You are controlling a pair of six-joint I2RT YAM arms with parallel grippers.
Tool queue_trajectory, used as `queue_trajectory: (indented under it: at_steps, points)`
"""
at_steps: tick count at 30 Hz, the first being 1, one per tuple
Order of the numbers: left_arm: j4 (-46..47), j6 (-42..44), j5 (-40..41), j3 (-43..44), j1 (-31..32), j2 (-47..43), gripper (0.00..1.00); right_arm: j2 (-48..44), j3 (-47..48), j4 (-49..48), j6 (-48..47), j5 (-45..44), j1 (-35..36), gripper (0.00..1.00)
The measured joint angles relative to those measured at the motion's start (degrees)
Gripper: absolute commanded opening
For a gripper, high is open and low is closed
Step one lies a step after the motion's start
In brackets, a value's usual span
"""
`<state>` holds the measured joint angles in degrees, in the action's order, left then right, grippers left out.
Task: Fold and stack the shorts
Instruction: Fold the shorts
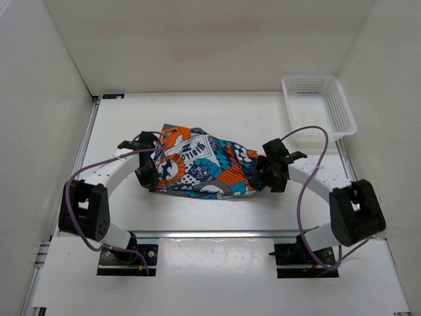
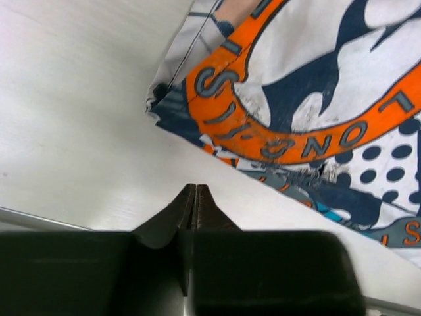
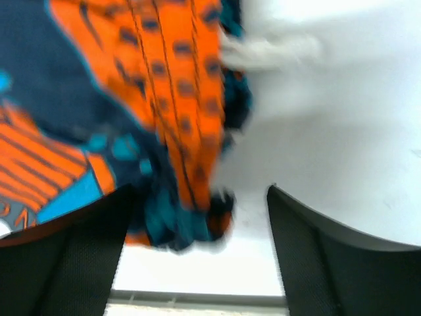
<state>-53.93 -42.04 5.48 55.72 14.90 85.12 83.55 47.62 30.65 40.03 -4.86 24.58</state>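
Straddling shorts (image 3: 151, 99) hem, right fingers (image 3: 329, 263) apart.

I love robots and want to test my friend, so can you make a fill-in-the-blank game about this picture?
1. The left gripper is ___, with nothing between its fingers.
2. The right gripper is ___, with an edge of the shorts showing between its fingers.
3. The white basket sits at the table's far ___ corner.

Missing words: shut; open; right.
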Motion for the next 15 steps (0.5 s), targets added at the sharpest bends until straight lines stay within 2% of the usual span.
queue_trajectory:
  at_steps: [1, 2, 4, 5, 6, 8, 9, 10, 12, 15]
  points:
    - [-0.55, -0.15, 0.07, -0.02, -0.11, -0.66, 0.43, -2.03, -0.68, 0.66, 0.11, -0.50, 0.09, 0.91]
    - [-0.94, -0.20, 0.15, -0.02, -0.15, -1.18, 0.77, -3.89, -1.03, 1.31, 0.26, -0.98, 0.17, 0.97]
    - [-1.77, -0.11, 0.20, 0.15, -0.22, -2.10, 0.95, -7.80, -1.25, 2.27, 0.26, -1.77, 0.20, 0.99]
    - [-2.05, -0.11, 0.20, 0.28, -0.22, -2.67, 0.99, -9.62, -1.25, 2.60, 0.13, -2.19, 0.17, 0.99]
    - [-2.54, 0.09, 0.20, 0.59, -0.35, -3.45, 1.00, -11.10, -1.22, 2.80, 0.07, -2.58, 0.13, 0.99]
    - [-3.39, 0.24, 0.13, 1.86, -0.74, -5.44, 0.93, -12.81, -1.09, 3.06, -0.20, -2.71, -0.28, 0.99]
    - [-3.80, 0.48, 0.09, 3.04, -0.96, -6.45, 0.88, -12.98, -0.90, 3.08, -0.52, -2.60, -0.81, 0.99]
    - [-3.96, 0.72, 0.09, 4.55, -1.11, -7.32, 0.77, -12.76, -0.66, 2.97, -1.05, -2.45, -1.62, 0.97]
    - [-3.89, 1.38, -0.11, 8.20, -1.53, -7.85, 0.67, -11.08, 0.33, 2.73, -2.40, -1.88, -3.54, 0.96]
    - [-2.36, 2.40, -0.33, 14.12, -1.84, -4.90, 0.62, -6.36, 2.82, 1.57, -4.70, -0.87, -5.92, 0.92]
